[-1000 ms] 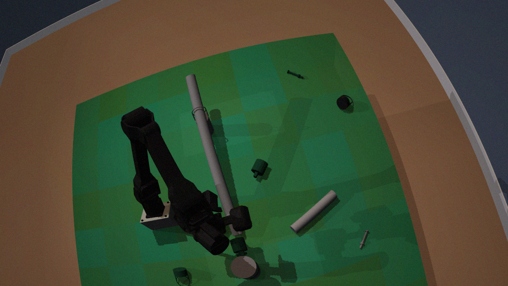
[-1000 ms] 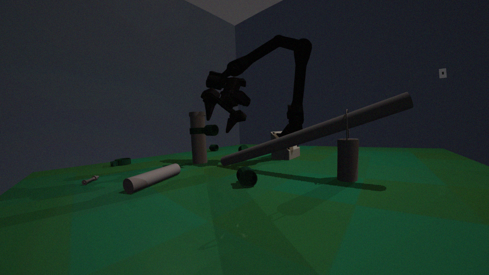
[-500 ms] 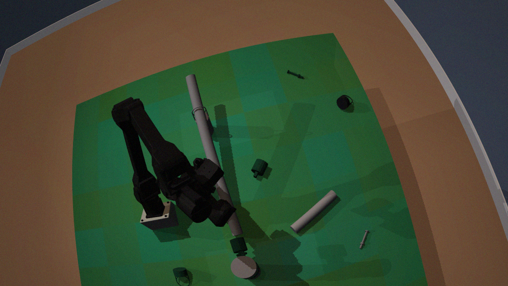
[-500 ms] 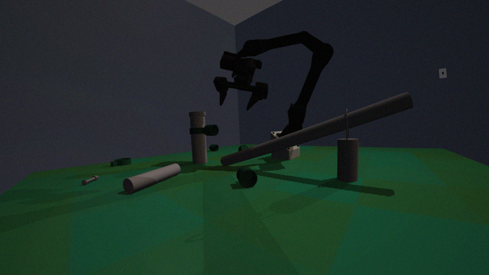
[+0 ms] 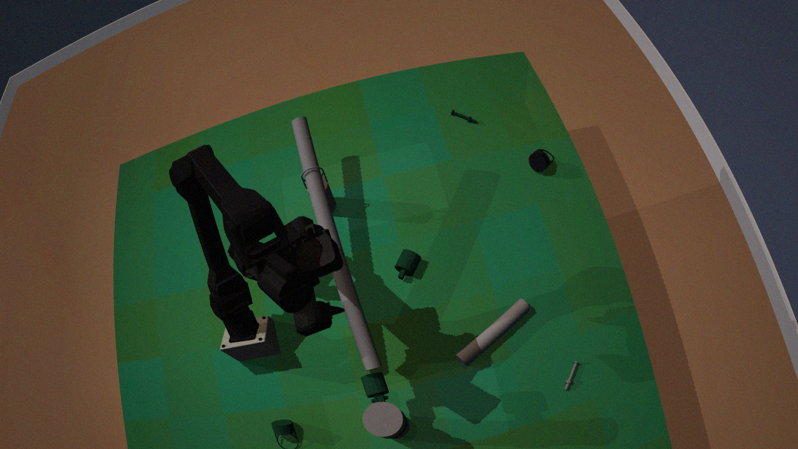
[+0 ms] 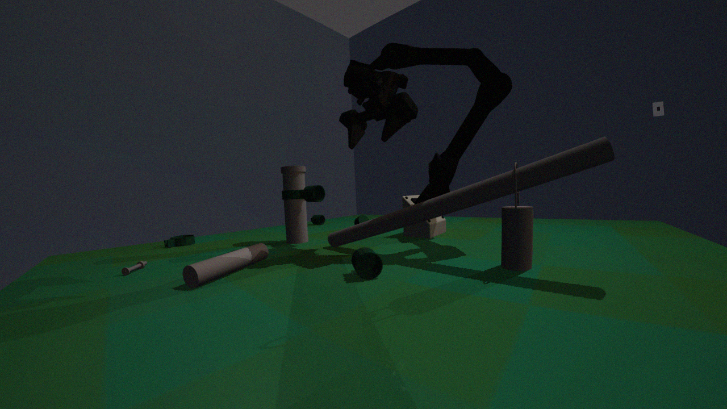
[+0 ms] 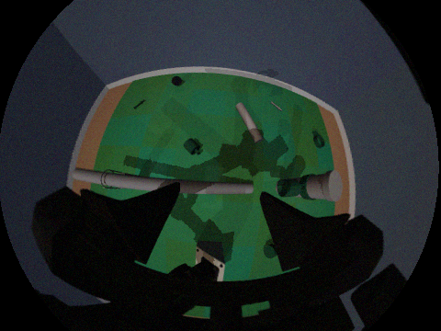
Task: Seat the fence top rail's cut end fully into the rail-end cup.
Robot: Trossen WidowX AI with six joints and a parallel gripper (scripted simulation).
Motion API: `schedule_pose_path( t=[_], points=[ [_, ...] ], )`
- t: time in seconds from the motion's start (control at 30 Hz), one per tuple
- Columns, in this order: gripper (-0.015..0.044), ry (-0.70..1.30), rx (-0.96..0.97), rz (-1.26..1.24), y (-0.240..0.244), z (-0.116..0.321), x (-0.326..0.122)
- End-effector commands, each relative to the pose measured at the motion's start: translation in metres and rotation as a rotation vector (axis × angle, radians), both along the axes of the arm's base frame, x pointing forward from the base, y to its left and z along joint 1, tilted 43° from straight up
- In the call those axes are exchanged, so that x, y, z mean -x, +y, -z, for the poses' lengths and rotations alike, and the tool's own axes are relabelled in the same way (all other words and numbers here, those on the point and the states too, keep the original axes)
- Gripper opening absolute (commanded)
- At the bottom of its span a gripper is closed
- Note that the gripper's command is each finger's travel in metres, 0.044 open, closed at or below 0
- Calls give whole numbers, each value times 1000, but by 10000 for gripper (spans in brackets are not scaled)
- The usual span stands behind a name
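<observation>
A: Where is the pincer (image 6: 373, 128), and in what state?

B: High above the green surface (image 6: 457, 325), its jaws spread wide and holding nothing. In the exterior view it hangs well above the rail (image 6: 472, 192), touching neither rail nor post.

A: And the rail itself?

B: It runs at a slant. Its raised part passes through the thin wire loop cap (image 5: 312, 174) on the short post (image 6: 517, 237); its cut end (image 6: 335, 238) lies low, on or just above the surface, near the foot of the big post (image 6: 295, 203). From the top view that end (image 5: 371, 365) stops just short of the dark green rail-end cup (image 5: 373, 384).

A: So the cup stands unfilled?

B: Yes. The cup (image 6: 314, 193) projects sideways from the brace band (image 6: 292, 194), which sits on the upper part of the big post, a little below its top, well above the rail's low end.

A: Other objects?

B: A loose short pipe (image 6: 223, 264), a dark green fitting (image 6: 367, 262) beside the rail, a small bolt (image 6: 133, 267), and a spare band (image 6: 179, 240) lie apart on the surface.
</observation>
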State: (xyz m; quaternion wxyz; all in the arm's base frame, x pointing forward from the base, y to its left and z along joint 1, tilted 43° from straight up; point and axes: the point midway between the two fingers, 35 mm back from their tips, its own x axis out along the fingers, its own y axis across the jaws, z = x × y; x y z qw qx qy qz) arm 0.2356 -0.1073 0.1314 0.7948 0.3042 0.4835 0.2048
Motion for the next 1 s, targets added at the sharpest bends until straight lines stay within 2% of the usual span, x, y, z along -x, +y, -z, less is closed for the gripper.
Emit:
schedule_pose_path(
  t=[0.0, 0.27, 0.5, 0.57, 0.97],
  points=[
    [440, 105, -54, 50, 5, 3, -2],
    [440, 729, -264, 378, 35, 30, -12],
    [440, 1255, -293, 751, 63, 53, -16],
    [440, 1302, -288, 793, 66, 55, -16],
    [440, 1302, -288, 793, 67, 57, -16]
  ],
)
